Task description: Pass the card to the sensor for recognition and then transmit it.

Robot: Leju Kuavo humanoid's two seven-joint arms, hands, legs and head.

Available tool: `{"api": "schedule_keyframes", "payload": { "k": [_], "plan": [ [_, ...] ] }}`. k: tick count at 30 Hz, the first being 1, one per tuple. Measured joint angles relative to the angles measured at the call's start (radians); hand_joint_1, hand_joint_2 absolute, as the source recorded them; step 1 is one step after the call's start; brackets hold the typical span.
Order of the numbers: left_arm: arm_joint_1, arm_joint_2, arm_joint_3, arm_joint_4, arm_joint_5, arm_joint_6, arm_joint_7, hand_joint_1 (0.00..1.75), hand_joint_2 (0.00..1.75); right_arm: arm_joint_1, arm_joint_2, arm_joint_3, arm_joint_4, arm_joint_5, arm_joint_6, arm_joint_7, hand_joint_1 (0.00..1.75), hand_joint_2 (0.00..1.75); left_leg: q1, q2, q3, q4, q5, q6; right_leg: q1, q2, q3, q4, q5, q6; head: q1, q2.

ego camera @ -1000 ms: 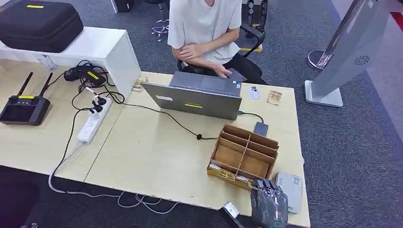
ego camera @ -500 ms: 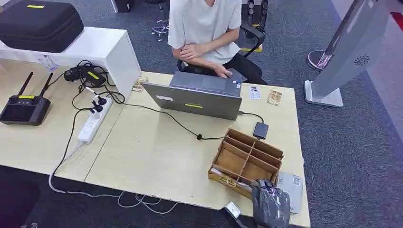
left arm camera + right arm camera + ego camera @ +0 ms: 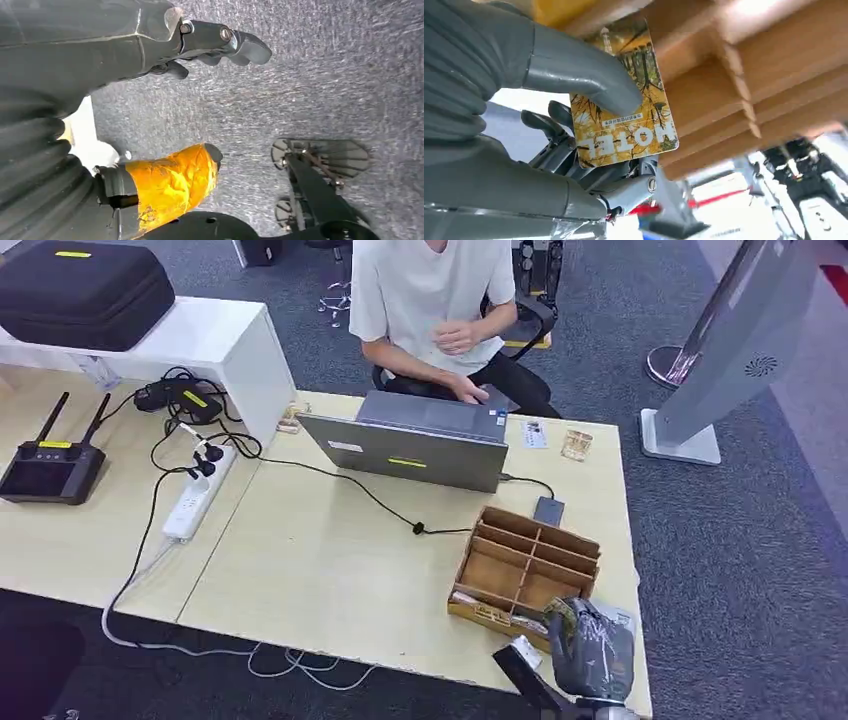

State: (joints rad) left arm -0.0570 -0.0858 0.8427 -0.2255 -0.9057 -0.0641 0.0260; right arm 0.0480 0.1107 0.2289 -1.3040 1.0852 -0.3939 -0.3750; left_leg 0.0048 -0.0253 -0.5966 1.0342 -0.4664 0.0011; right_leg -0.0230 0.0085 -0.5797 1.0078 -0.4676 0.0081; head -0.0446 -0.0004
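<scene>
A yellow card printed "HOTEL" [image 3: 624,115] is pinched between the thumb and fingers of my right hand [image 3: 539,85]. In the head view that hand [image 3: 592,648] hovers at the table's front right corner, just in front of the wooden divider box [image 3: 525,565], with the card's edge [image 3: 556,617] showing beside it. The grey card sensor [image 3: 626,617] lies flat under the hand, mostly hidden. My left hand [image 3: 125,45] hangs over the carpet, fingers apart, holding nothing.
More cards [image 3: 488,611] stand in the box's front slot. A grey laptop [image 3: 420,445] sits mid-table with a person [image 3: 430,300] seated behind it. A cable [image 3: 380,502] crosses the table. A power strip [image 3: 195,500] and a controller [image 3: 50,470] lie to the left.
My right hand has moved right and up with the card, away from the box's front slot. The box shifted slightly right. The person raised a hand from the arm.
</scene>
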Motion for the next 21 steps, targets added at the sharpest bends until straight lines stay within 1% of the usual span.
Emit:
{"api": "schedule_keyframes", "payload": {
  "k": [2,4,9,11,14,16,21],
  "plan": [
    [-0.001,0.002,0.0,0.0,-0.012,-0.008,0.005,0.0,1.75,-0.054,0.01,-0.017,-0.044,-0.052,0.075,0.0,1.75,1.75,0.0,0.002,0.0,0.0,0.001,-0.001,0.0,0.001,-0.001,0.0,0.001,-0.001,0.0,0.0],
    [-0.002,0.004,0.0,0.0,-0.026,-0.011,0.006,0.0,1.75,-0.133,0.012,-0.036,-0.073,-0.083,0.134,0.021,1.75,1.75,0.0,0.002,0.0,0.0,0.002,0.0,0.0,0.001,-0.001,0.0,0.002,-0.002,0.001,0.0],
    [-0.003,0.014,0.0,0.0,-0.049,-0.024,0.001,0.0,1.75,-0.359,0.015,-0.081,-0.072,-0.09,0.213,0.095,1.75,1.75,0.0,0.002,-0.001,0.0,0.005,0.0,0.0,0.002,-0.002,0.0,0.005,0.0,0.0,0.0],
    [-0.003,0.017,0.0,0.0,-0.059,-0.029,-0.005,0.0,1.75,-0.442,0.028,-0.104,-0.048,-0.098,0.24,0.125,1.75,1.75,0.0,0.002,-0.001,0.0,0.007,0.001,0.0,0.002,-0.002,0.0,0.006,0.0,0.0,0.0],
    [-0.003,0.022,0.0,0.0,-0.073,-0.032,-0.01,0.0,1.75,-0.542,0.05,-0.136,-0.002,-0.092,0.256,0.159,1.75,1.75,0.0,0.002,-0.001,0.0,0.007,0.001,0.0,0.002,-0.002,0.0,0.006,0.0,0.001,0.0],
    [-0.003,0.023,0.0,0.0,-0.08,-0.034,-0.011,0.0,1.75,-0.596,0.061,-0.154,0.028,-0.087,0.258,0.169,1.75,1.75,0.0,0.002,-0.001,0.0,0.007,0.001,0.0,0.002,-0.002,0.0,0.006,-0.001,0.001,0.0],
    [-0.003,0.024,0.0,0.0,-0.086,-0.034,-0.015,0.0,1.75,-0.635,0.077,-0.17,0.063,-0.073,0.256,0.179,1.75,1.75,0.0,0.002,-0.002,0.0,0.007,0.001,0.0,0.001,-0.002,0.001,0.006,-0.001,0.001,0.0]
  ]
}}
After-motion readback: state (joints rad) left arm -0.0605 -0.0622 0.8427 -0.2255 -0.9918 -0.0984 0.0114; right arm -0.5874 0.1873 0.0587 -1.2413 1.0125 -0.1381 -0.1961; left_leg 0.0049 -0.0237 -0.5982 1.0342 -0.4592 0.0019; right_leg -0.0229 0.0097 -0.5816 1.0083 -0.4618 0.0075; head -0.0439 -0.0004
